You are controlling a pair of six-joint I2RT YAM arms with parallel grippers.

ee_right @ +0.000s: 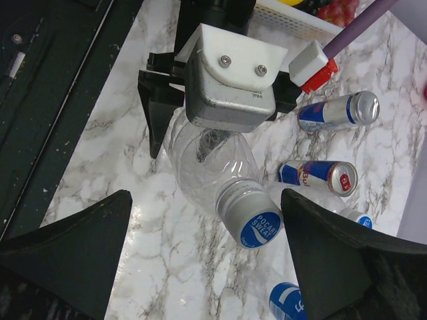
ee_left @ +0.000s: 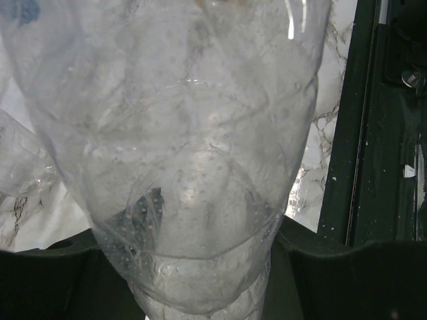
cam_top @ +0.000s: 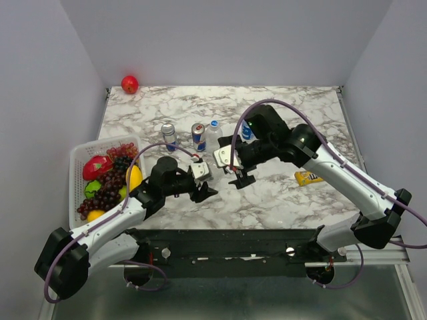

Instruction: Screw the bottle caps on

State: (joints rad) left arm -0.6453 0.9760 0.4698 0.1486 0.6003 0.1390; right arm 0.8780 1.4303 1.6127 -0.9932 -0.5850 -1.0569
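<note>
The left gripper (cam_top: 203, 192) and right gripper (cam_top: 241, 179) are hanging close together over the table (cam_top: 287, 107); two cans (cam_top: 169, 135) and a blue-capped bottle (cam_top: 213, 132) are standing behind them, a fruit basket (cam_top: 75, 160) is sitting left, a yellow packet (cam_top: 309, 177) is lying right

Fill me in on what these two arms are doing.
The left gripper is shut on a clear plastic bottle and holds it tilted above the marble table. A cap with a blue top sits on the bottle's neck; how tightly it is screwed on cannot be told. The right gripper is open, with its fingers on either side of the cap and not touching it. Two drink cans stand behind on the table.
</note>
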